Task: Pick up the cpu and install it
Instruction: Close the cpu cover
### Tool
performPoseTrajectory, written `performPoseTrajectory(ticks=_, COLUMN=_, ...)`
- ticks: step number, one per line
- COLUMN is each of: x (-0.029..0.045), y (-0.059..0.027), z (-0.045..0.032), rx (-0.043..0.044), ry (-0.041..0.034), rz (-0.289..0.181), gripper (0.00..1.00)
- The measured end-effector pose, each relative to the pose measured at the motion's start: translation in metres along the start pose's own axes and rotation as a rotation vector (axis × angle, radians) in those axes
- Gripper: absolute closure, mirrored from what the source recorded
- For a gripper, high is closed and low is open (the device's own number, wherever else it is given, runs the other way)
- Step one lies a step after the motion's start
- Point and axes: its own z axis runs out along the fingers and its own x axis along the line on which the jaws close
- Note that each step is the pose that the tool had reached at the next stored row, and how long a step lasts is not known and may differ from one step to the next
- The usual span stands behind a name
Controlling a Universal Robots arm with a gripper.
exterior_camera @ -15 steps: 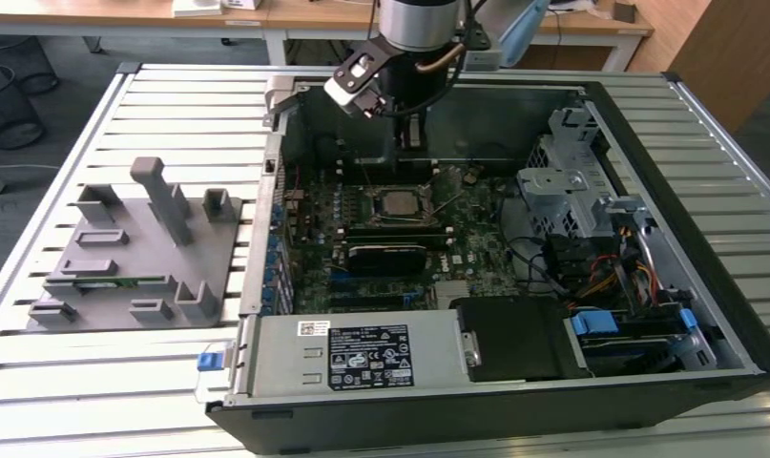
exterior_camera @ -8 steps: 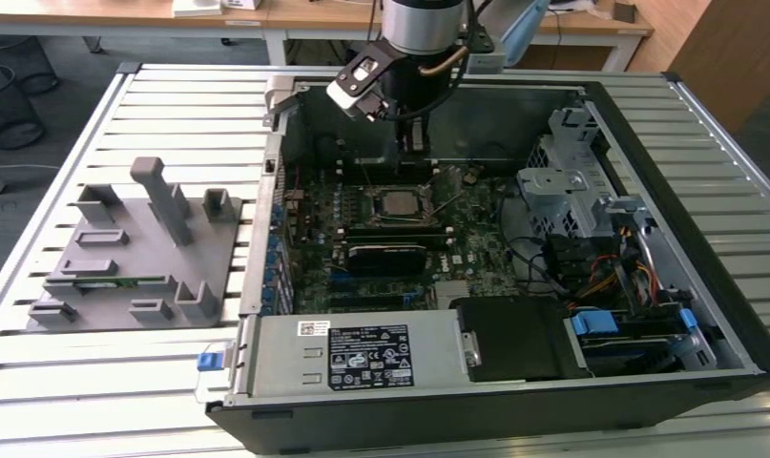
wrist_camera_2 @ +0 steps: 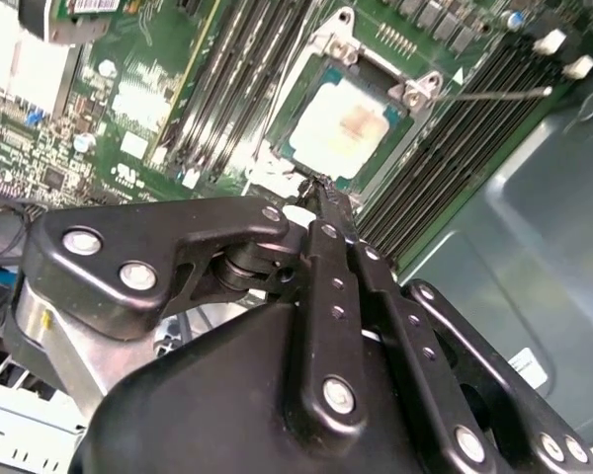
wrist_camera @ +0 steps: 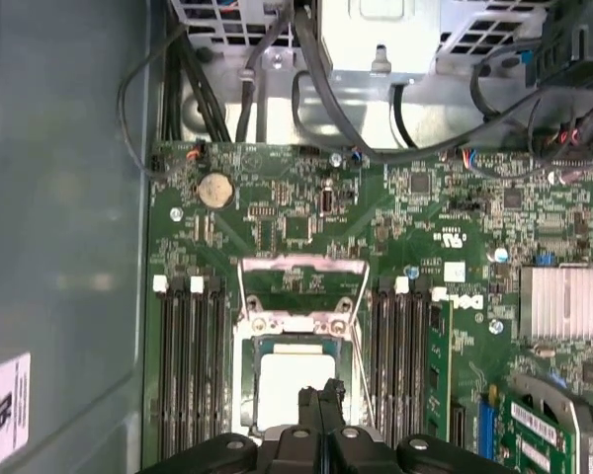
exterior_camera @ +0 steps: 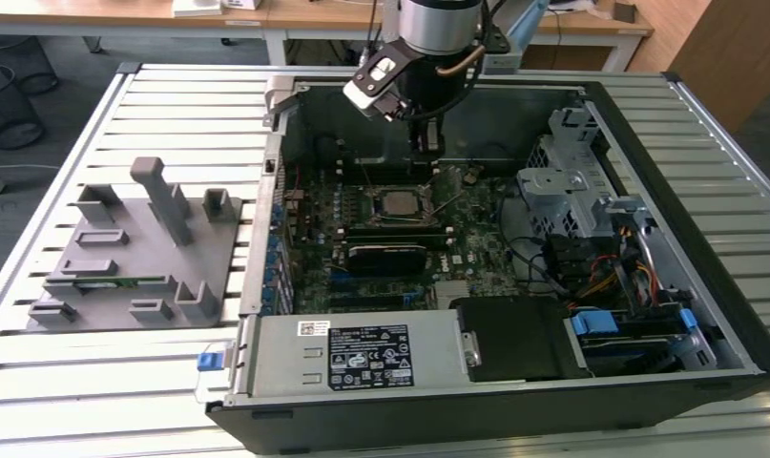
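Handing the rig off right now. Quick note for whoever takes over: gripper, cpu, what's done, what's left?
The gripper: fingers shut together, holding nothing, poised over the socket inside the open black computer case.
The cpu, a flat square silver-topped chip: lying in the black-framed motherboard socket.
Done: cpu picked up and set in the socket.
Left: metal retention frame is flipped open and the thin wire lever is unlatched, so the cpu is not clamped.

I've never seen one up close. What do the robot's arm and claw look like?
The arm is a silver-grey cylinder. A white-and-black box sits on its side and a curved copper-coloured cable loops beside it. The gripper is black: flat hinged bars dotted with round silver bolts, narrowing to two slim fingers.
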Motion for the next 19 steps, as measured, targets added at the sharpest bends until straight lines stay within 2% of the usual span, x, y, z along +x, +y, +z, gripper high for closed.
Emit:
performPoseTrajectory(ticks=7, x=-0.0007, y=0.0113, z=0.0001, rx=0.0037, ry=-0.0001, rz=0.0, gripper=0.89)
performPoseTrajectory(ticks=15, x=-0.011, y=0.0127, z=0.0003, rx=0.004, ry=-0.0001, rz=0.0, gripper=0.89)
performPoseTrajectory(ticks=19, x=-0.0115, y=0.021, z=0.0005, rx=0.0088, ry=0.0001, rz=0.0, gripper=0.89)
